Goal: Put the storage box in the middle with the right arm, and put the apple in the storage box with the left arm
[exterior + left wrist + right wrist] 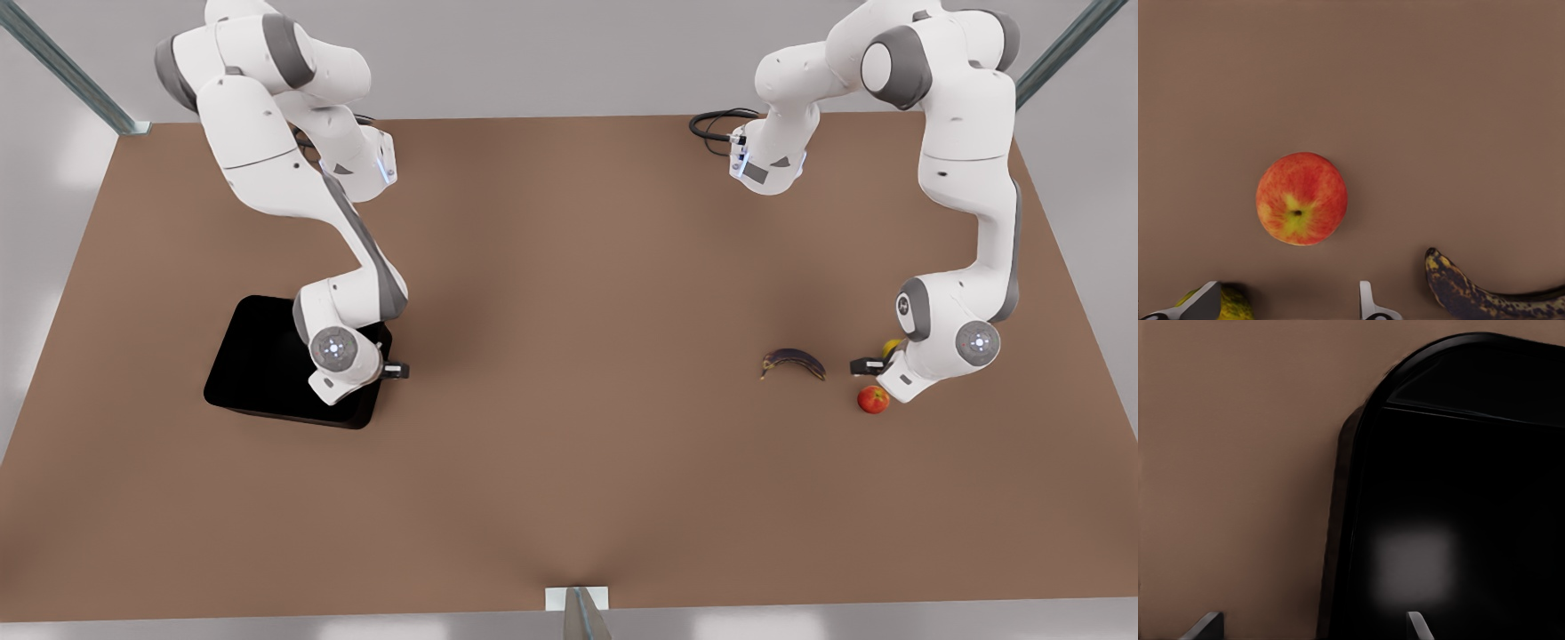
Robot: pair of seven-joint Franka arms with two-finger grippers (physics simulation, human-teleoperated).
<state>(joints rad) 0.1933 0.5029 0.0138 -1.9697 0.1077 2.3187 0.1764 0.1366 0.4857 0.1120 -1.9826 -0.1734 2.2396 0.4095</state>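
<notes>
On the table [569,498], at the front view's left, the glossy black storage box [258,356] is seen, round-cornered and low-walled. Its wall is straddled by the spread right end effector [1315,623]. At the front view's right, the red, yellow-blushed apple [1301,198] lies beneath the left end effector [1288,303], apparently spread, between a yellow-green fruit [1235,303] and a dark banana [1471,293].

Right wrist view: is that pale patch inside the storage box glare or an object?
Right wrist view: a soft reflection on the glossy storage box floor, with no edges of its own. Front view: the box renders flat black, with no such patch showing. Left wrist view: the apple is evenly lit, with a faint shadow.
</notes>
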